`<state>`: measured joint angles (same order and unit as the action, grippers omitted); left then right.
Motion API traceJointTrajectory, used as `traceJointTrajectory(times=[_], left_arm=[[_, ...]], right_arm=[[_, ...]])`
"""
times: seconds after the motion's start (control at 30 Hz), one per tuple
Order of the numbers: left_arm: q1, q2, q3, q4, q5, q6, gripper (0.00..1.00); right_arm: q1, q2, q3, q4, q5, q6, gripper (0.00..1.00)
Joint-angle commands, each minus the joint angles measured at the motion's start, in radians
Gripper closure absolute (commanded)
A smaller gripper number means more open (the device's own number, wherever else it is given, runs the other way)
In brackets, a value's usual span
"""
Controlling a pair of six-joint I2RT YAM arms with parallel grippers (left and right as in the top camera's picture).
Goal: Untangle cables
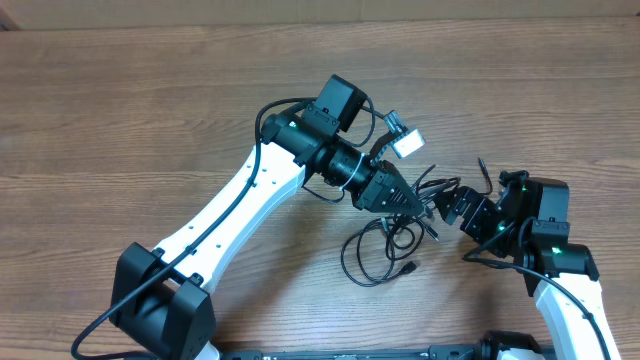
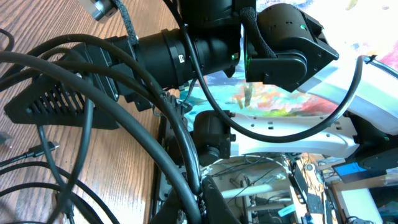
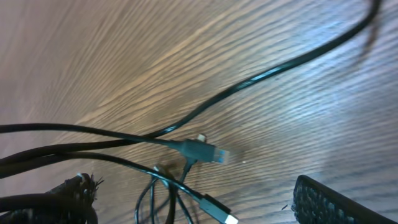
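The cables point(image 1: 378, 250) lie in a loose black tangle on the wooden table, between the two arms. My left gripper point(image 1: 408, 200) is over the top of the tangle, shut on a black cable point(image 2: 186, 158) that runs up between its jaws point(image 2: 198, 200). Opposite it, close to the right, my right gripper point(image 1: 447, 207) stands open with nothing between its fingers. In the right wrist view, several cables point(image 3: 249, 84) cross the table. Two connector plugs show there, one point(image 3: 203, 150) mid-frame and one point(image 3: 219, 212) lower. One ribbed fingertip point(image 3: 323, 202) shows at the bottom right.
One cable end point(image 1: 482, 172) trails up toward the back right. In the left wrist view the right arm point(image 2: 186, 53) fills the upper frame, with the table's edge point(image 2: 158, 155) just beyond it.
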<state>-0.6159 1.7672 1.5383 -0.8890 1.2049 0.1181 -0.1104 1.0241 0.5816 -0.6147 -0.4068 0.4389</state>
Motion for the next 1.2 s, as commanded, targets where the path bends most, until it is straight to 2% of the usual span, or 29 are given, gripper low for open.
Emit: traceJointTrajectory(times=[0.0, 0.5, 1.07, 1.17], left_arm=[[-0.006, -0.028, 0.023, 0.004, 0.041, 0.005, 0.96], [0.087, -0.028, 0.023, 0.004, 0.089, -0.014, 0.96], [0.282, -0.028, 0.023, -0.027, 0.092, -0.023, 0.96], [0.286, -0.028, 0.023, -0.027, 0.026, -0.041, 0.96]], right_arm=[[-0.003, 0.0, 0.002, -0.003, 0.054, 0.029, 0.0], [-0.003, 0.0, 0.002, -0.164, 0.272, 0.037, 0.0], [-0.003, 0.016, 0.002, -0.204, 0.291, 0.037, 0.0], [-0.003, 0.016, 0.002, -0.206, 0.269, 0.036, 0.0]])
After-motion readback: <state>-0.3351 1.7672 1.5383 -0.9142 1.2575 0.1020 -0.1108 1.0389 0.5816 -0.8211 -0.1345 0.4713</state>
